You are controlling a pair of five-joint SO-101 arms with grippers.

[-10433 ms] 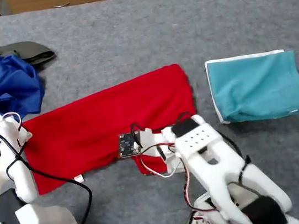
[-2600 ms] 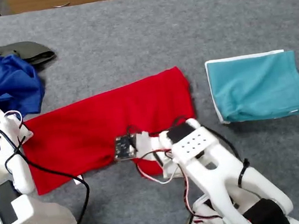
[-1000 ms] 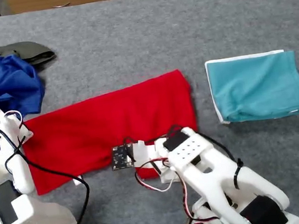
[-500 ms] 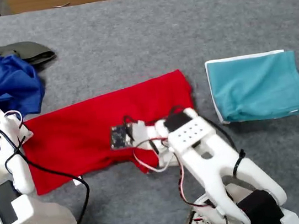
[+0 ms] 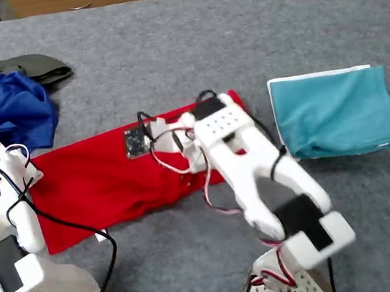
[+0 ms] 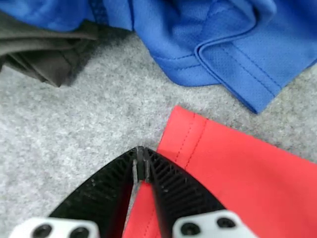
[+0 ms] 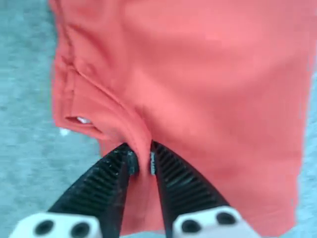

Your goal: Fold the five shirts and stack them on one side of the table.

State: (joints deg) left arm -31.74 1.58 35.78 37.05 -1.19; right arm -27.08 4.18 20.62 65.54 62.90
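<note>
Along edges of the red shirt [image 5: 99,185], left and right jaws pinch cloth.

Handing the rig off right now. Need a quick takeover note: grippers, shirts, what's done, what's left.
Left gripper: shut on a corner of the red shirt, near the blue shirt.
Right gripper: shut on a pinched fold of the red shirt, mid-table.
Done: teal shirt folded, on the right side of the table.
Left: finish folding red and stack it on teal. The blue shirt and dark olive shirt lie crumpled at far left.
</note>
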